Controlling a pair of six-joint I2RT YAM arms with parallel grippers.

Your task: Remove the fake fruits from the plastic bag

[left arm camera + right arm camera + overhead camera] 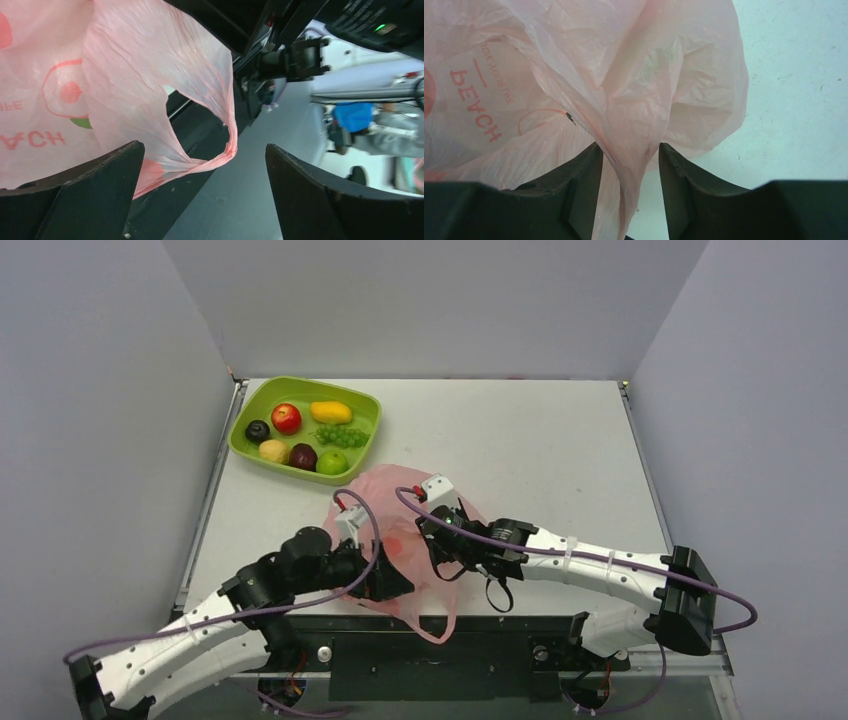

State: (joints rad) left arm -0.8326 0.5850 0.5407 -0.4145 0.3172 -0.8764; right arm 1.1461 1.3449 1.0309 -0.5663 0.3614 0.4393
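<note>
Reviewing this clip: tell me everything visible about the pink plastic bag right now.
The plastic bag is thin, crinkled, translucent pink film with mirrored red lettering and a round red-and-green logo. It lies slumped at the near edge of the table between both arms, one loop handle reaching past that edge. The right tool straddles a gathered fold; the open left tool faces the handle loop. Contents cannot be made out.

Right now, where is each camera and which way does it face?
Top external: above, behind the bases, looking down on the table; left arm and right arm show.
Left wrist: faces the handle loop of the plastic bag past the open left gripper.
Right wrist: looks down; right gripper straddles a bag fold.
All share the bag.
</note>
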